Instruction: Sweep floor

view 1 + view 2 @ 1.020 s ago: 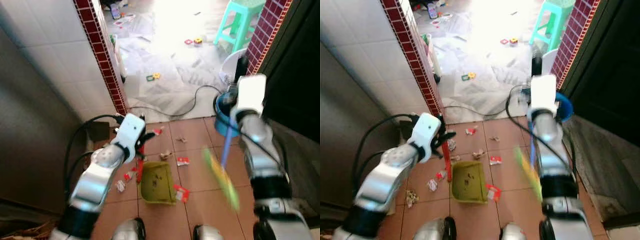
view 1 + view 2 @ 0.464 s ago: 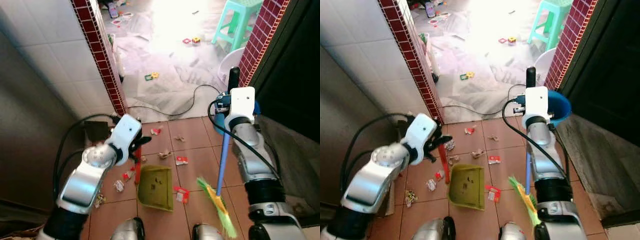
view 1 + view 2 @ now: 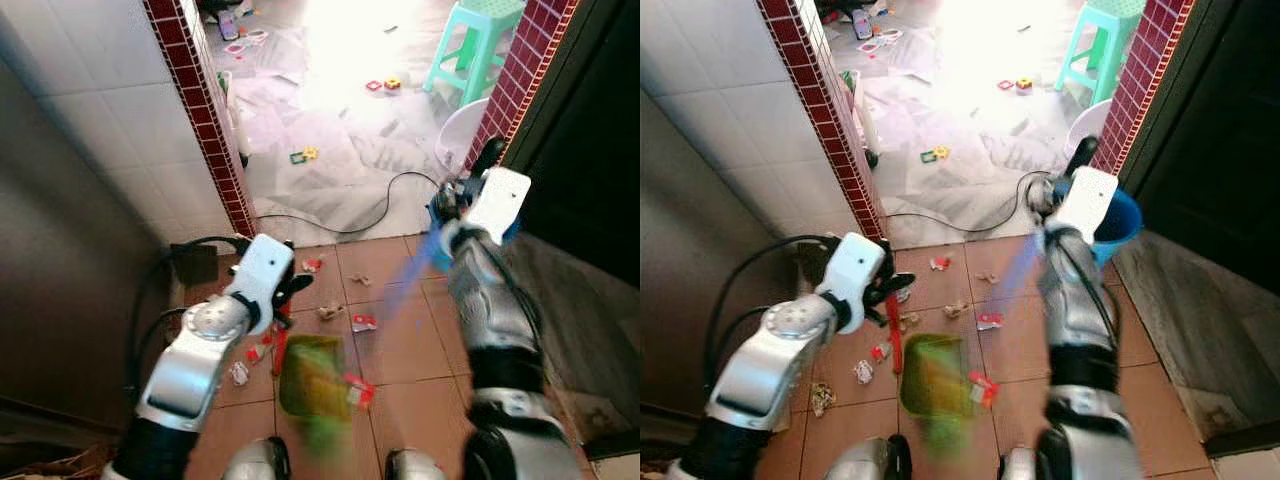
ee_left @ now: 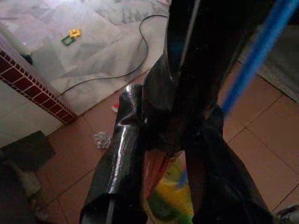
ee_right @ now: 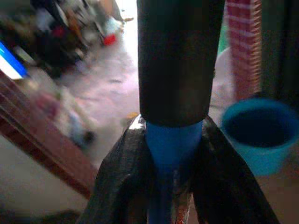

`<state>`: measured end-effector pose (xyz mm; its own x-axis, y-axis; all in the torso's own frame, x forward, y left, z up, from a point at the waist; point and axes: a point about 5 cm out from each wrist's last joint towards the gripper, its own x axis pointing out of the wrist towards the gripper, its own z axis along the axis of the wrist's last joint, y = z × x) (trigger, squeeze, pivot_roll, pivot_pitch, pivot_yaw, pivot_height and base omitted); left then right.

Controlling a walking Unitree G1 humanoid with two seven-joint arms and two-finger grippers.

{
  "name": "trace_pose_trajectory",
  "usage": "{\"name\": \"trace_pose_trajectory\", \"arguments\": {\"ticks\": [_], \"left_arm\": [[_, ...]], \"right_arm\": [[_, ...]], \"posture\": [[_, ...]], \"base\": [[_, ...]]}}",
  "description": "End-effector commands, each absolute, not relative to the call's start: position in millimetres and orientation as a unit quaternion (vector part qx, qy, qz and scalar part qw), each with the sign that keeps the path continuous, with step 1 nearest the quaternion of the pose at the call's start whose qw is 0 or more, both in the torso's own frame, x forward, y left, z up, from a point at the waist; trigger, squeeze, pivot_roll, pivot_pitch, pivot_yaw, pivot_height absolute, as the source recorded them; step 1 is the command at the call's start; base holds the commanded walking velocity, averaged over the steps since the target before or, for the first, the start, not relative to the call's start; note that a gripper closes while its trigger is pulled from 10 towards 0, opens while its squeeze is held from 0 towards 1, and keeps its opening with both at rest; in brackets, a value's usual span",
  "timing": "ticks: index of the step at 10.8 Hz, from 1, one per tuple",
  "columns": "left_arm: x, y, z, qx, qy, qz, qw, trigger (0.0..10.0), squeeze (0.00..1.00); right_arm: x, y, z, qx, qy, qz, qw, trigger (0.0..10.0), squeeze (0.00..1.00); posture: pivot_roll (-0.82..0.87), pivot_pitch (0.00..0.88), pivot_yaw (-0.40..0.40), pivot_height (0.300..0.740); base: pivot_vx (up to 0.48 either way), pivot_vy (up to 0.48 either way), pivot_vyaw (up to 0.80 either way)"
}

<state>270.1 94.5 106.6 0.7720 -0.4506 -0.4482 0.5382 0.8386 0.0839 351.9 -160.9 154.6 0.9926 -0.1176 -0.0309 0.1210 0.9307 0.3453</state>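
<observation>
Left gripper (image 3: 285,300) clasped the red handle of the green dustpan (image 3: 312,378) on the tiled floor (image 3: 400,330). Right gripper (image 5: 170,154) gripped the blue broom (image 3: 405,275), its blurred bristles apparently over the dustpan. No legible writing.

A turquoise plastic stool (image 3: 478,45) stands on the pale floor beyond the doorway. A black cable (image 3: 372,218) snakes near a blue plastic bucket (image 3: 1118,225).
</observation>
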Motion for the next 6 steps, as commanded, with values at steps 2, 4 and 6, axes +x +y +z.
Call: {"name": "trace_pose_trajectory", "arguments": {"ticks": [2,4,6], "left_arm": [[253.3,87.5,68.9,0.071,0.303,-0.286,0.906,10.0,0.0],[266.9,97.0,81.1,0.101,0.261,-0.243,0.929,10.0,0.0],[275.3,111.1,97.1,0.136,0.231,-0.221,0.938,10.0,0.0]], "right_arm": [[358.6,-153.6,187.5,0.22,-0.058,-0.019,0.974,10.0,0.0],[357.6,-154.9,199.6,0.122,-0.093,0.023,0.988,10.0,0.0],[347.7,-158.2,197.8,0.002,-0.116,0.037,0.993,10.0,0.0]], "posture": [[-0.05,0.105,0.08,0.74],[-0.05,0.103,0.078,0.74],[-0.05,0.102,0.074,0.74]], "base": [[0.0,0.0,0.0],[0.0,0.0,0.0],[0.0,0.0,0.0]]}}
